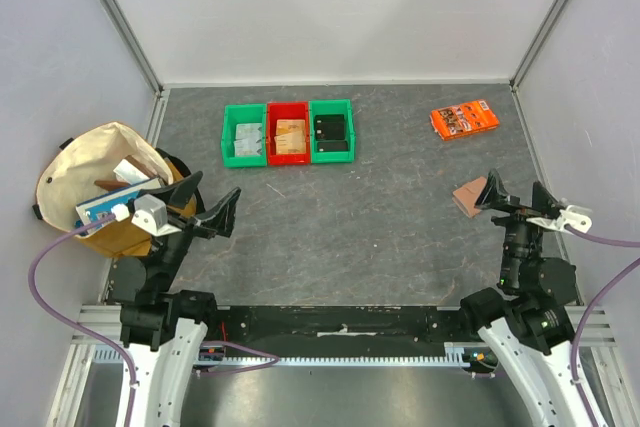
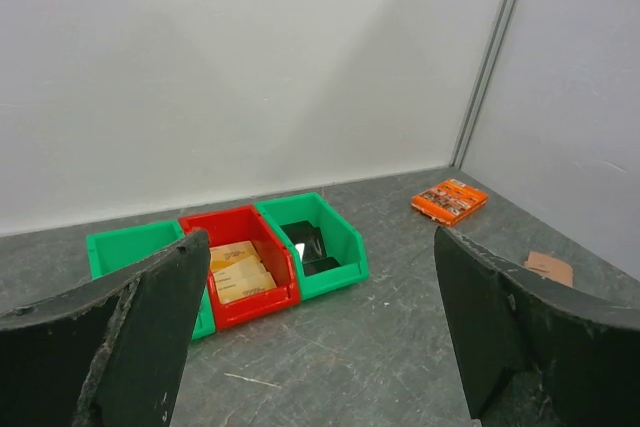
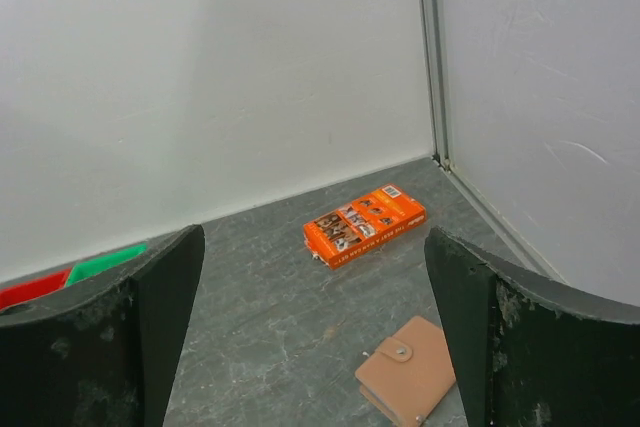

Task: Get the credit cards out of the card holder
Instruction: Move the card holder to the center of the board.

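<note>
1. Starting at the far left, I see a cream cloth bag (image 1: 68, 187) stuffed with boxes; the lettering on them is too small for me to read
2. Both arms hang over the near part of the table (image 1: 360, 232). The left gripper (image 1: 205, 202) and the right gripper (image 1: 517, 195) each have their fingers spread wide, with nothing between them
3. Three bins stand in a row at the back: the left green bin (image 1: 244, 160), the red bin (image 1: 289, 159) and the right green bin (image 1: 331, 156). They hold grey, tan and black flat pieces that may be cards, and I see no label on them
4. The orange packet (image 3: 365, 224) lies near the back right corner. It carries small pictures and pale lettering that I cannot make out
5. The card holder (image 3: 410, 372) lies closed on the table at the right, well below the right gripper, with its tab snapped down. I judge it light, soft and likely to slide when nudged, so I would pin its spine edge with one gripper and lift the tab with the other. It shows no brand
6. The credit cards are hidden inside it. I expect them to be thin, stiff and slippery, best pinched by an exposed short edge and drawn straight out of the pocket
</note>
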Robot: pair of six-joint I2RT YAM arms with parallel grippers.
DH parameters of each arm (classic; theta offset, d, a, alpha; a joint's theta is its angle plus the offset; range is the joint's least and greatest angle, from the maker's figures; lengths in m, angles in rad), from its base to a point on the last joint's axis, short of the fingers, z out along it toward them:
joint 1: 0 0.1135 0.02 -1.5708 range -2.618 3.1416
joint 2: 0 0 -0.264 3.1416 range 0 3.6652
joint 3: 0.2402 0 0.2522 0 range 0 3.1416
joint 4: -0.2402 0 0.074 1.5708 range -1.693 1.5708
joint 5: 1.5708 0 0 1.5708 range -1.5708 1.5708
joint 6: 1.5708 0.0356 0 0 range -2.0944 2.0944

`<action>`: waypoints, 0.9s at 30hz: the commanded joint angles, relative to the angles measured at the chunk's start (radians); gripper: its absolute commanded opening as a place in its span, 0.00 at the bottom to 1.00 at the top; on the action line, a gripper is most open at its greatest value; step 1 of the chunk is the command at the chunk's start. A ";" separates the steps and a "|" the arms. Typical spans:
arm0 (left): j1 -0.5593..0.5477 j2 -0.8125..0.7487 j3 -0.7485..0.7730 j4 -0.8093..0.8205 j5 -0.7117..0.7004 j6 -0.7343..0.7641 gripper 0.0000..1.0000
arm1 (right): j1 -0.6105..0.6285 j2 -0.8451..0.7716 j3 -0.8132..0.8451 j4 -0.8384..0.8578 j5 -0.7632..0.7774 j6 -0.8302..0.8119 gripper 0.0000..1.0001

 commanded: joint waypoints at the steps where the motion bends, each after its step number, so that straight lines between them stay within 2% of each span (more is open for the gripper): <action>1: -0.018 -0.030 0.006 -0.034 -0.028 0.008 0.99 | -0.001 0.056 0.064 -0.046 0.059 0.079 0.98; 6: -0.028 -0.060 0.007 -0.064 -0.043 0.013 0.99 | -0.001 0.192 0.150 -0.144 0.054 0.217 0.98; 10: -0.045 -0.088 0.009 -0.087 -0.063 0.020 0.99 | 0.000 0.339 0.207 -0.196 -0.087 0.239 0.98; 17: -0.079 -0.126 0.006 -0.109 -0.106 0.025 0.99 | -0.001 0.779 0.388 -0.431 -0.092 0.340 0.98; 20: -0.096 -0.128 0.004 -0.116 -0.117 0.028 0.99 | -0.003 0.950 0.460 -0.515 -0.002 0.413 0.98; 23: -0.113 -0.162 0.004 -0.121 -0.131 0.034 0.99 | -0.036 1.040 0.468 -0.531 0.078 0.491 0.98; 27: -0.137 -0.168 0.004 -0.126 -0.137 0.037 0.99 | -0.173 1.045 0.381 -0.433 0.049 0.586 0.98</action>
